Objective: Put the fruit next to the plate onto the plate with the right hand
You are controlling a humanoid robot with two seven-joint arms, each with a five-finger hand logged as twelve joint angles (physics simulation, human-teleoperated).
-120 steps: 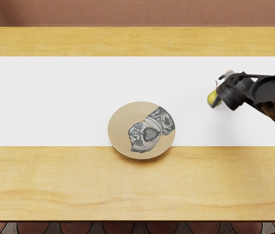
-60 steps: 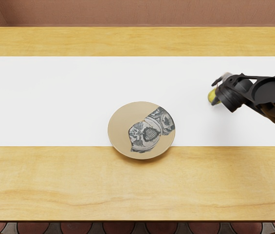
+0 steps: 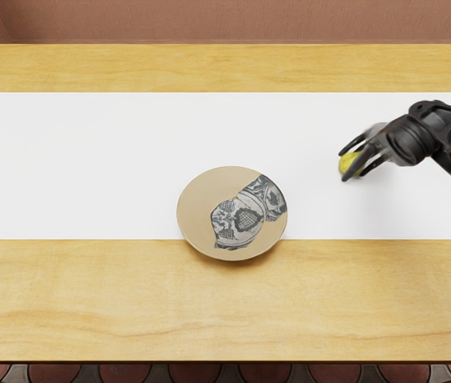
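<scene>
Peeking out as a small yellow patch between dark fingers, the fruit sits over the white runner, well apart from the plate and at about 2 o'clock from it. The right hand is clenched around the fruit, its fingers curling over it from the 3 o'clock side, so most of the fruit is hidden. Whether the fruit touches the runner or hangs just above it cannot be told. The right arm enters from the picture's right edge. The plate, part plain tan and part black-and-grey-patterned, lies near the runner's front edge, its 6 o'clock rim overlapping the bare wood of the table.
</scene>
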